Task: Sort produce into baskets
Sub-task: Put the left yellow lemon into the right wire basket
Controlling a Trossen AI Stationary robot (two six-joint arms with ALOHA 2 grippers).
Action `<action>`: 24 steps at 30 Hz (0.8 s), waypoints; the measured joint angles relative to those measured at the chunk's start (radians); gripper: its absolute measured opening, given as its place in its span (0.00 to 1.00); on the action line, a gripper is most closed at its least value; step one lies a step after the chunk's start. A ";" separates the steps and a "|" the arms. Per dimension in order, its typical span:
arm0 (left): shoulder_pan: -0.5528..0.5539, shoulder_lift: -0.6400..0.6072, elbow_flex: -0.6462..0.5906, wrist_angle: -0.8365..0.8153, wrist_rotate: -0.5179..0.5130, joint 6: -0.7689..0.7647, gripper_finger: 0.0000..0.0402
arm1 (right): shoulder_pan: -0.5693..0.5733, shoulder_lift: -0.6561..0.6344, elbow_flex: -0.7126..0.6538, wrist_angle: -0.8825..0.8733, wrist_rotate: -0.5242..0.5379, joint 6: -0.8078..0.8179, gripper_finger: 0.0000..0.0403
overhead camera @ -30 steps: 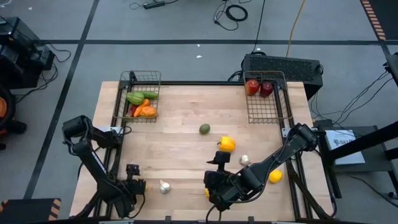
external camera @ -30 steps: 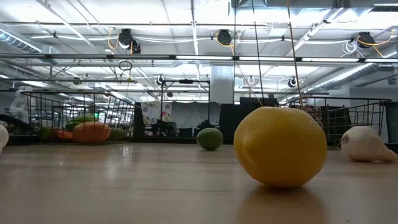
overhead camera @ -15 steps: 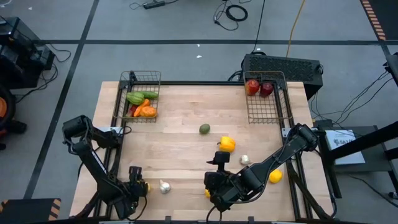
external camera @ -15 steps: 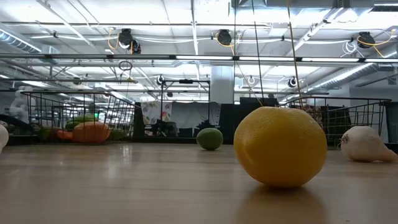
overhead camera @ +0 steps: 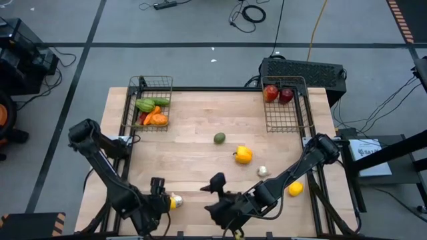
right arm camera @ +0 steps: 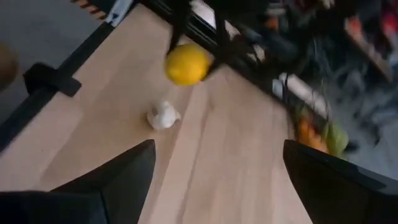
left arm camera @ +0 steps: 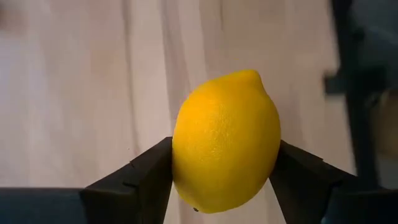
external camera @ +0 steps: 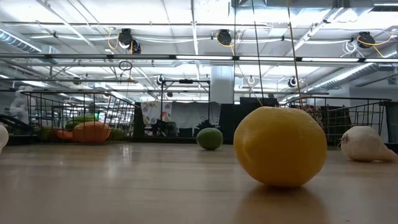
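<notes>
- left gripper (left arm camera: 225, 171) has a lemon (left arm camera: 226, 140) pinched between its two fingers, jaws partway closed onto it, one finger on each side of the fruit's belly
- lemon's long axis runs roughly along the fingers, pointed tip facing away from the wrist; wood tabletop shows behind it in the left wrist view, contact with the table cannot be told
- high view: left gripper (overhead camera: 162, 200) sits at the near edge of the table (overhead camera: 200, 143), left of middle, with the yellow of the lemon (overhead camera: 176, 201) at its tip
- right wrist view shows the same lemon (right arm camera: 186, 64) in the other arm's fingers, with a garlic bulb (right arm camera: 163, 116) on the wood near it
- right gripper (right arm camera: 211, 180) is spread wide and empty, high above the near edge close to table centre, just beside the left one
- key relation: right basket (overhead camera: 285, 104) with two red apples (overhead camera: 277, 94) is at the far right corner, left basket (overhead camera: 152, 102) with green and orange vegetables at the far left
- judged: lemon belongs with the apples, so the carry is diagonal across the table, over the right arm's side; a handover may be needed
- still loose on the table: avocado (overhead camera: 219, 138), yellow pepper (overhead camera: 244, 155), another garlic (overhead camera: 263, 171), second lemon (overhead camera: 295, 189) by the right arm
- low view: large lemon (external camera: 280, 147) resting on the wood in the foreground, garlic (external camera: 365, 144) off to the side
</notes>
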 joint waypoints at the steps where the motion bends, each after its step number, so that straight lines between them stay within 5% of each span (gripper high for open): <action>1: 0.009 -0.009 0.026 -0.005 -0.020 0.026 0.59 | 0.001 0.000 -0.005 0.019 -0.004 -0.052 0.85; 11: 0.129 -0.092 0.161 -0.005 -0.104 0.238 0.59 | -0.008 0.000 -0.018 0.147 -0.048 -0.416 0.84; 24: 0.262 -0.091 0.168 0.082 -0.010 0.444 0.59 | -0.091 0.000 -0.018 0.192 -0.104 -0.640 0.84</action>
